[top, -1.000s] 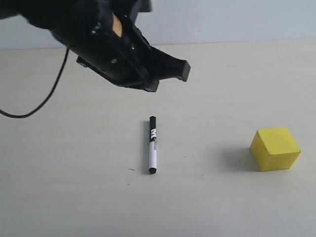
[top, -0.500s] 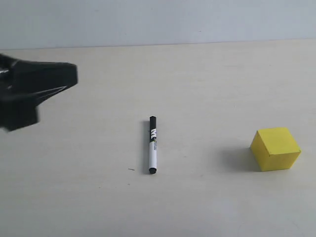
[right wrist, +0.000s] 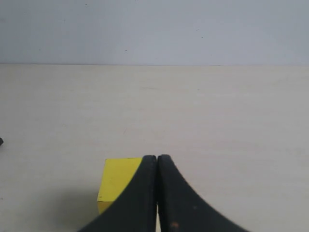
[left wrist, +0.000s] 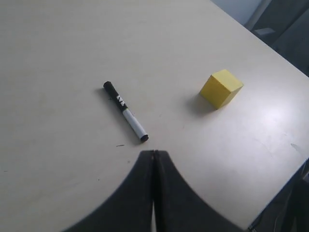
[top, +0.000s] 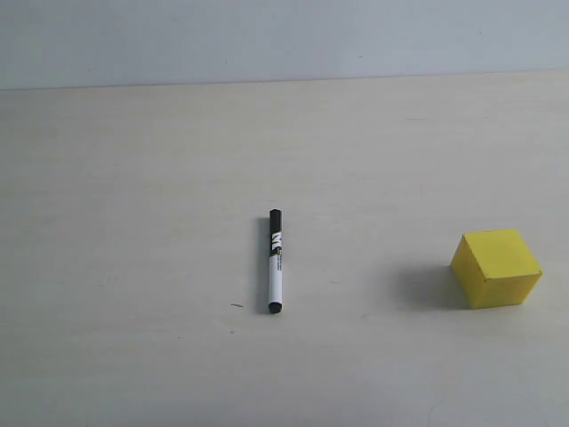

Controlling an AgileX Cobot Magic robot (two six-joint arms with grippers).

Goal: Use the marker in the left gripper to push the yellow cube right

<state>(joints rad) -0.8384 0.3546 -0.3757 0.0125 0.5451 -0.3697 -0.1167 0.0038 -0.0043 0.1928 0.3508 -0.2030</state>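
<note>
The marker (top: 275, 261) lies flat on the pale table, black cap away from the camera; nothing holds it. The left wrist view shows the marker (left wrist: 125, 110) too. Well to its right sits the yellow cube (top: 496, 268), seen as well from the left wrist (left wrist: 220, 88) and the right wrist (right wrist: 117, 180). My left gripper (left wrist: 153, 152) is shut and empty, hovering short of the marker's near tip. High over the table, my right gripper (right wrist: 156, 157) is also shut and empty, with the cube partly hidden behind its fingers. Neither arm shows in the exterior view.
The table edge (left wrist: 270, 50) runs past the cube in the left wrist view, with dark furniture beyond. A pale wall (top: 284, 40) backs the table. A small dark speck (top: 236, 306) lies left of the marker's near end.
The left arm swept from above the marker leftward and out of the exterior view. Marker and cube have not moved.
</note>
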